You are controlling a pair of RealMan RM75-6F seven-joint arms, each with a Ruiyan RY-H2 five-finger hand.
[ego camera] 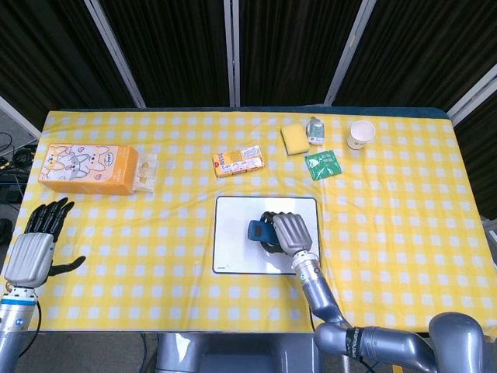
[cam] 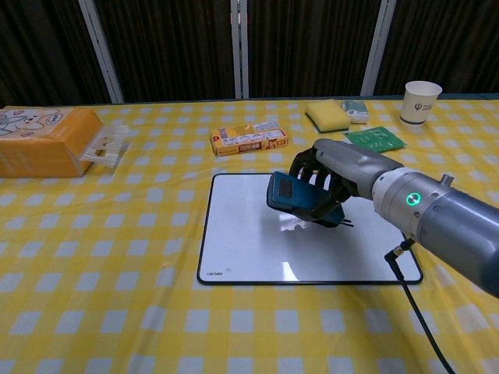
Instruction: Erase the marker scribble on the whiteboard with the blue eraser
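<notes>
The whiteboard [ego camera: 233, 249] [cam: 249, 245] lies flat at the table's middle. My right hand [ego camera: 285, 234] [cam: 331, 175] grips the blue eraser [ego camera: 259, 231] [cam: 290, 195] over the board's centre, low above its surface. The hand and eraser cover most of the black marker scribble; only a small dark tip [cam: 348, 224] shows beside the fingers in the chest view. My left hand [ego camera: 35, 250] hovers open at the table's near left edge, fingers spread, far from the board; only the head view shows it.
A yellow tissue box [ego camera: 87, 167] [cam: 43, 140] sits at the far left. Behind the board lie an orange snack box [ego camera: 240, 162] [cam: 249, 138], a yellow sponge [ego camera: 294, 139] [cam: 327, 115], a green packet [ego camera: 323, 165] [cam: 375, 139] and a paper cup [ego camera: 361, 134] [cam: 421, 101].
</notes>
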